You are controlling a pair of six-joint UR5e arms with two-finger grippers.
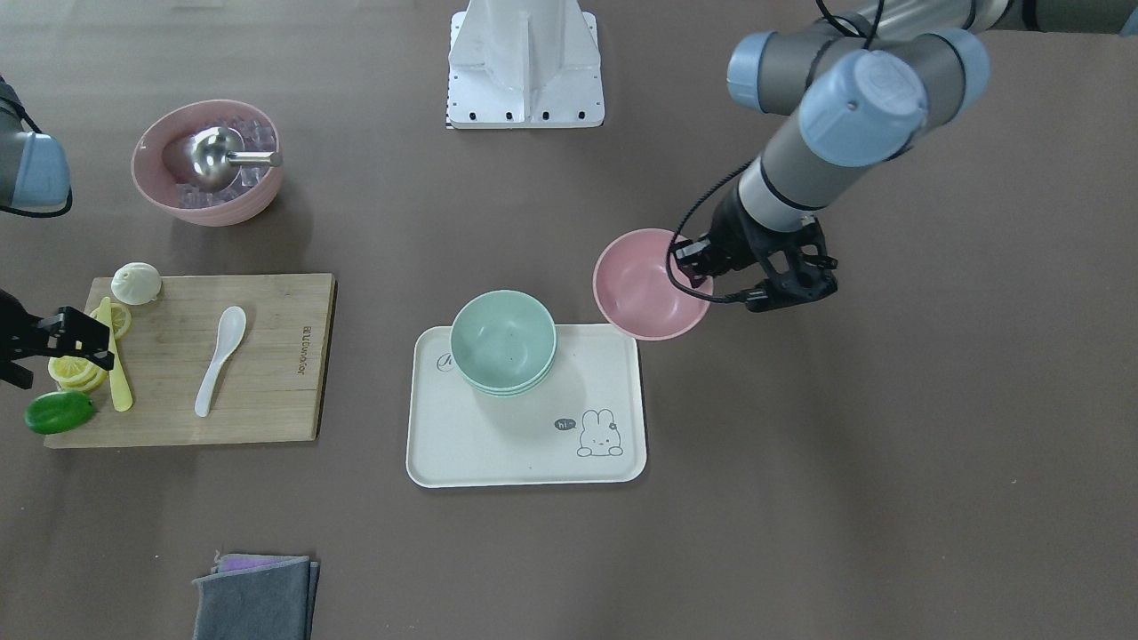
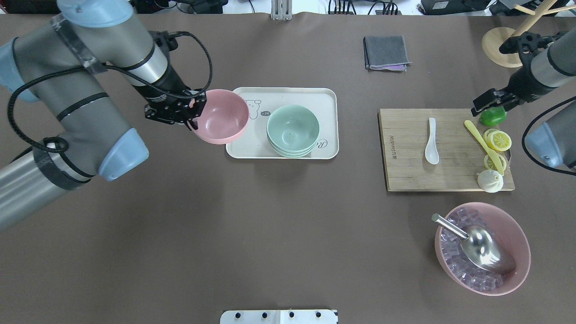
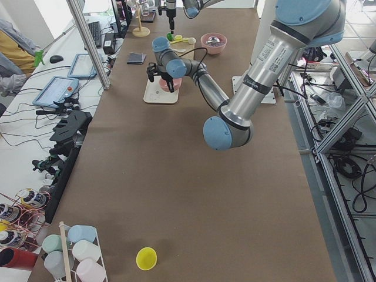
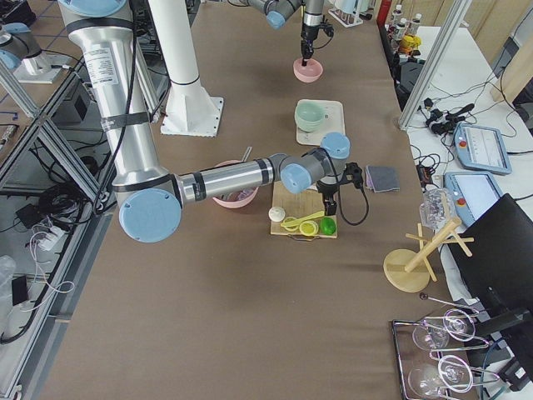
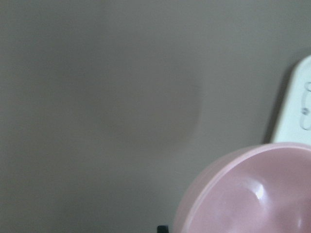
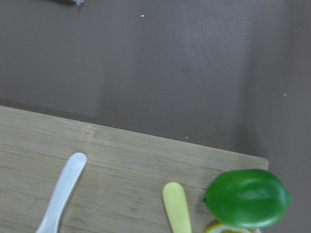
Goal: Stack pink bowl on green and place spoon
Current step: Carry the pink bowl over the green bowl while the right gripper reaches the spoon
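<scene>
Left gripper (image 2: 192, 113) clamped on the left-side rim of the pink bowl (image 2: 222, 119), which hangs upright over the left edge of the tray (image 2: 288, 92); a soft round shadow on the table in the left wrist view suggests it is lifted clear. The green bowls (image 2: 292, 128), nested and mouth-up on the tray, lie just beside the pink bowl on the robot's right, so the stacking move is judged a short sideways carry, then a descent. The spoon (image 2: 431, 141) lies on the cutting board (image 2: 405, 171), long axis running away from the robot, handle farthest. The right gripper (image 2: 488, 102) is the nearer one, hovering over the board's far right corner; whether its jaws are parted cannot be told.
</scene>
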